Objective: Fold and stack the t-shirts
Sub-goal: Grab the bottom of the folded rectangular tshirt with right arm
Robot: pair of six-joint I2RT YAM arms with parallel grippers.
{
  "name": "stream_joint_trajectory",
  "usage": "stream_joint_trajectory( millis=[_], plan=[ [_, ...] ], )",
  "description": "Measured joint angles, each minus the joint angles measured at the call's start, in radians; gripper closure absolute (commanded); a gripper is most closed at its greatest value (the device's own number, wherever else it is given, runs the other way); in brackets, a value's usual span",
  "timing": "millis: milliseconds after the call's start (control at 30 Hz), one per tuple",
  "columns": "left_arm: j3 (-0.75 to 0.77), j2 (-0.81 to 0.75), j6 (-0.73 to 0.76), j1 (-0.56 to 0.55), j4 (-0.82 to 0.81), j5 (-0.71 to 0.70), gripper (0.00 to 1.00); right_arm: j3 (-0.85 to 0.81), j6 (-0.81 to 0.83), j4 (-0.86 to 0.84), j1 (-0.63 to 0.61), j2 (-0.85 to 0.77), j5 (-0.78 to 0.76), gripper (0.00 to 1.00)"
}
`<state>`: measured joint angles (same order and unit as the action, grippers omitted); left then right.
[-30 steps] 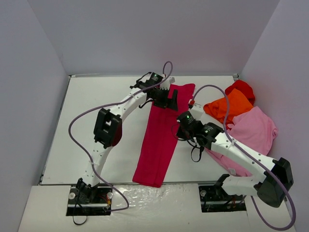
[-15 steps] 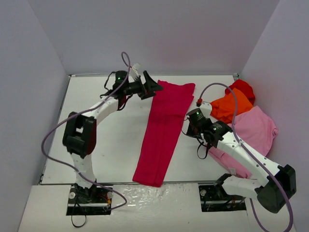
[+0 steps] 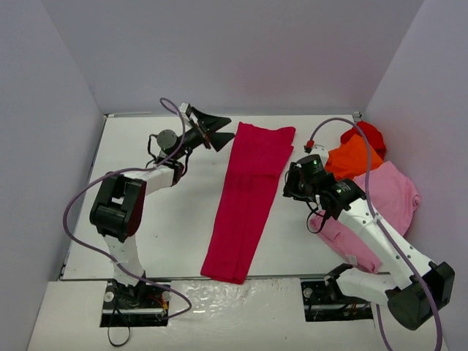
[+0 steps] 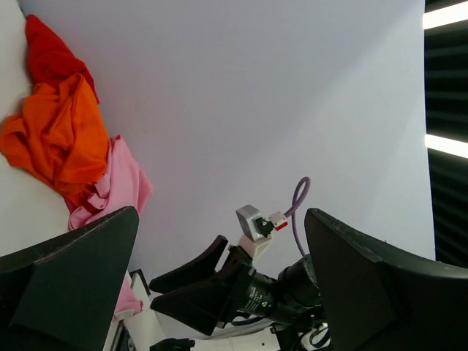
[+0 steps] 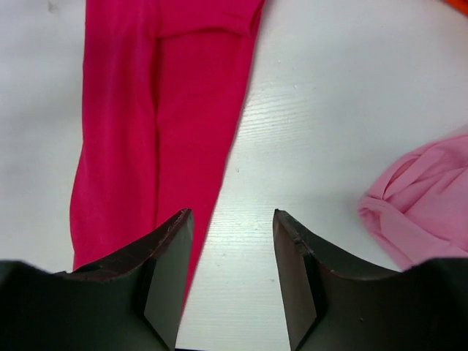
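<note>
The crimson-magenta shirt (image 3: 248, 197) lies as a long narrow strip on the table (image 3: 161, 219), one end close to the near edge, the other toward the back wall; it looks light, limp and quick to unfold, so it is best pinched at an end corner through all layers. Just right of it the right gripper (image 3: 295, 183) hovers, jaws apart, holding nothing; beyond lie the light pink shirt (image 3: 380, 197), orange shirt (image 3: 351, 157) and red shirt (image 3: 365, 134), heaped. Farthest, left of the strip's far end, the left gripper (image 3: 217, 128) stands spread wide, empty.
</note>
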<state>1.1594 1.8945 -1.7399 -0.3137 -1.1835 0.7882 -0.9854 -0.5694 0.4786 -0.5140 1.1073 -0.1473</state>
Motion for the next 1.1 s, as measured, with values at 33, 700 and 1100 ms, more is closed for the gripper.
stream_joint_trajectory(
  millis=[33, 700, 1100],
  plan=[
    [-0.040, -0.022, 0.001, -0.001, -0.001, -0.029, 0.03, -0.001, 0.001, -0.001, 0.009, -0.014, 0.015, 0.55],
    [0.857, 0.242, 0.910, -0.173, 1.232, -0.163, 1.00, 0.146, 0.027, -0.108, 0.100, -0.166, 0.110, 1.00],
    [1.239, 0.710, 1.253, -0.225, 1.835, -0.233, 1.00, 0.198, 0.009, -0.152, 0.101, -0.101, 0.088, 1.00]
  ],
)
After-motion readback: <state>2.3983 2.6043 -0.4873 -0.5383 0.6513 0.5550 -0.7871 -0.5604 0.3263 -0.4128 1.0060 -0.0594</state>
